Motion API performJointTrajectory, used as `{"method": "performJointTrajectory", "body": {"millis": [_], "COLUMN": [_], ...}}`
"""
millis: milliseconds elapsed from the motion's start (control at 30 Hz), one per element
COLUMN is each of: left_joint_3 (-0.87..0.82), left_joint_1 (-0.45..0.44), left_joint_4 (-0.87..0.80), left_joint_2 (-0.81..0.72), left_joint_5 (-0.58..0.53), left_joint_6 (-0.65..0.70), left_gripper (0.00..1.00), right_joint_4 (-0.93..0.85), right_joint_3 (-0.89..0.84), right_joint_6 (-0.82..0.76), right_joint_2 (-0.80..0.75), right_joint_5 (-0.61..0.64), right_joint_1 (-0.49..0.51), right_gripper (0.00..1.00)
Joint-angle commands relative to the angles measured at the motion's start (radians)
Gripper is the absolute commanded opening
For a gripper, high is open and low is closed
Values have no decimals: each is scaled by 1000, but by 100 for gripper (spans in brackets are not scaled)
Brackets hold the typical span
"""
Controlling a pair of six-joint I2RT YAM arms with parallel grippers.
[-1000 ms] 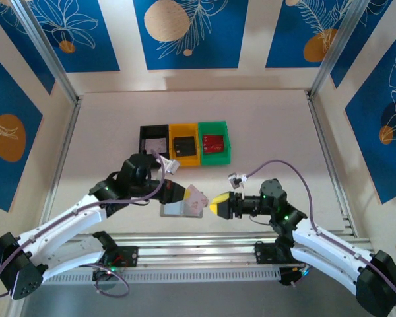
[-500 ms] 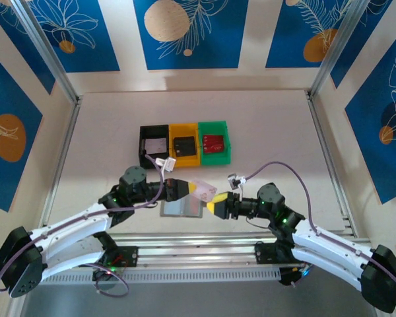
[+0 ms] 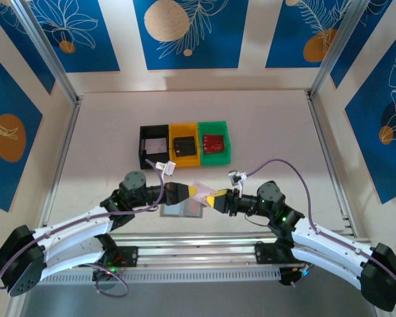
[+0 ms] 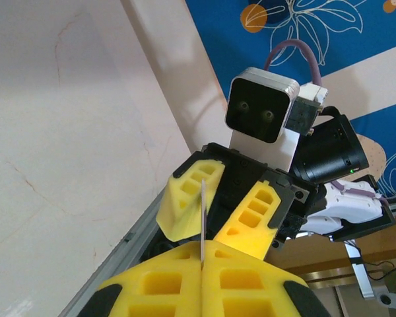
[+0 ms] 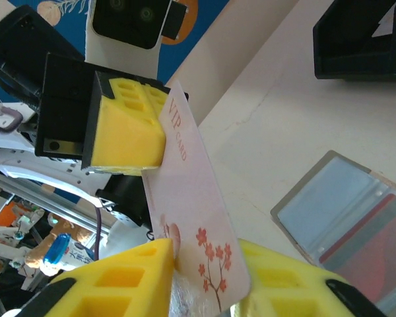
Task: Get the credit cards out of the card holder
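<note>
Grey card holder lies open, flat; pale floral VIP card raised just beside it.

My left gripper and right gripper meet nose to nose above the card holder, with a card bridging them, so there is no way through. A row of bins blocks the middle beyond. The table lies open on both sides.
</note>
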Motion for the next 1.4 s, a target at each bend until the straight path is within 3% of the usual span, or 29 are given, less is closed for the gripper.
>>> {"method": "performJointTrajectory", "body": {"millis": [0,100,133,267,367,500,600,733,833,1167,1367], "left_joint_3": [-8,-7,-5,38,97,208,275,272,273,282,265], "left_joint_1": [-12,-11,-11,-6,31,122,159,158,150,102,81], "left_joint_4": [44,39,31,-94,-253,-481,-635,-530,-529,-520,-476], "left_joint_2": [-3,-3,-5,-32,-68,-73,-47,43,80,108,96], "left_joint_5": [-5,-7,-7,1,69,238,303,429,449,484,505], "left_joint_6": [-7,-1,6,84,177,309,400,332,328,336,305], "left_gripper": [0,0,5,33,58,74,75,67,65,53,48], "right_joint_4": [36,43,41,-3,-68,-123,-115,-144,-145,-147,-171], "right_joint_3": [29,32,34,41,56,69,73,109,139,166,189], "right_joint_6": [-6,-10,-14,-21,-34,-34,-35,-50,-49,-51,-60], "right_joint_2": [1,4,6,-7,-18,-24,-24,8,57,126,152], "right_joint_5": [20,1,-7,-27,-95,-248,-380,-496,-581,-643,-619], "right_joint_1": [8,8,7,3,-15,-73,-108,-119,-122,-143,-156], "right_gripper": [22,9,2,0,0,0,0,0,0,0,0]}}
